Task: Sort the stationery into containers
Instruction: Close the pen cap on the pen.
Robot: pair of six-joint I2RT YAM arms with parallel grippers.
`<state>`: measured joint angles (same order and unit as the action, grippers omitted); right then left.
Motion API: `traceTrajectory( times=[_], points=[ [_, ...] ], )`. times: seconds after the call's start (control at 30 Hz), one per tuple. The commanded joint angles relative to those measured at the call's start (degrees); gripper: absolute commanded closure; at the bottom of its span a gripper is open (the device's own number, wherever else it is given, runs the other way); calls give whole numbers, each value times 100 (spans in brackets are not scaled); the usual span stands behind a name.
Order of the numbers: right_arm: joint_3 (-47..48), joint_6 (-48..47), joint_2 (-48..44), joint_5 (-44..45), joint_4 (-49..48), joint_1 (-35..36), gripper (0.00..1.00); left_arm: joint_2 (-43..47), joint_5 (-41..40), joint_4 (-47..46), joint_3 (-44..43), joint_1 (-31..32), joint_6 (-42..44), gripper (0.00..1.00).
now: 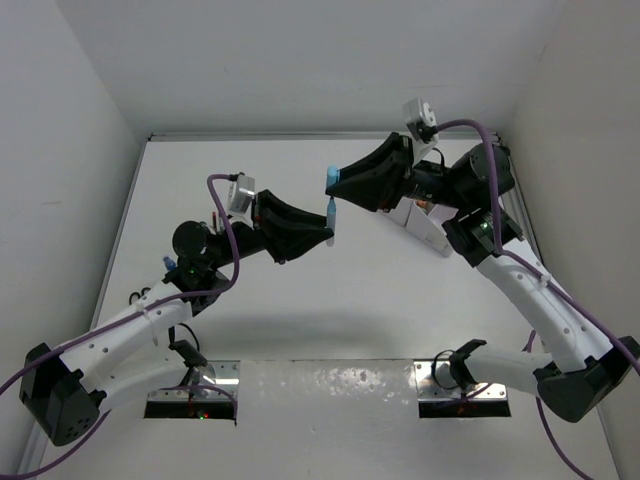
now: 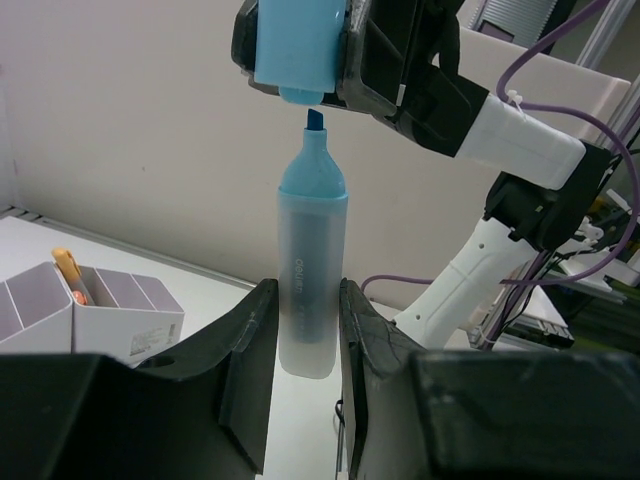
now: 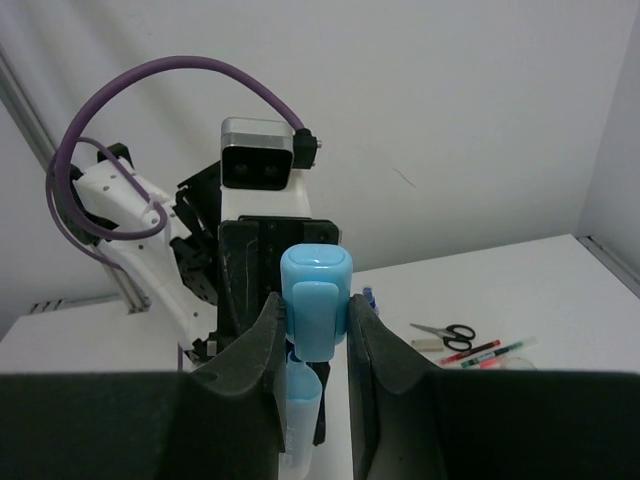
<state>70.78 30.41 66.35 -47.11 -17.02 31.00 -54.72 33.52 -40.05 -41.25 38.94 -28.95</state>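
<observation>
1. The bench [image 1: 300, 300] carries the white organiser [image 2: 120, 325]; nothing happens on its surface, since both arms work in the air, up and to the side of the organiser.
2. The organiser stands upright with its lilac-lined compartments open to the top, so an item can be dropped in from above; an orange pencil [image 2: 66, 270] stands in one of them already.
3. The left pincer [image 2: 305, 295] is closed narrowly on the lower barrel of a blue-tipped marker [image 2: 310, 260]; it holds the marker upright with the tip pointing up, which leaves the whole upper end free to take a cap.
4. The right pincer [image 3: 315, 305] is clamped on the blue cap [image 2: 298, 45], one finger on each flat side; it hangs mouth-down, directly over the marker's tip.
5. The marker itself floats above bench level, higher than the organiser's rim; the tip sits just under the cap's mouth, and whether they touch I cannot tell.
6. My reading: the two arms line the parts up on one axis so the cap can be pressed home before the marker goes into the organiser; a small sideways offset would jam the tip against the cap's edge.
7. Well apart from the organiser, beyond the left arm, black-handled scissors [image 3: 445, 332] and thin red pens [image 3: 470, 352] lie flat on the bench, unsorted.
</observation>
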Motion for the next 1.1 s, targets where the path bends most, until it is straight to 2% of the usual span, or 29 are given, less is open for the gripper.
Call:
traceTrajectory(
  times=[0.0, 0.57, 0.8, 1.0, 1.07],
  points=[
    [42, -18, 1, -52, -188, 99, 100, 93, 32, -240, -41, -18, 74, 100],
    [-443, -185, -289, 9, 181, 99, 100, 154, -12, -240, -14, -18, 144, 100],
    [-460, -580, -412, -9, 1059, 151, 100, 155, 23, -310, -23, -35, 223, 100],
    [-609, -721, -386, 44, 1182, 345, 100, 84, 137, -678, -58, -35, 223, 100],
    [-688, -1001, -368, 193, 1567, 450, 100, 84, 216, -793, -76, -27, 171, 100]
  ],
)
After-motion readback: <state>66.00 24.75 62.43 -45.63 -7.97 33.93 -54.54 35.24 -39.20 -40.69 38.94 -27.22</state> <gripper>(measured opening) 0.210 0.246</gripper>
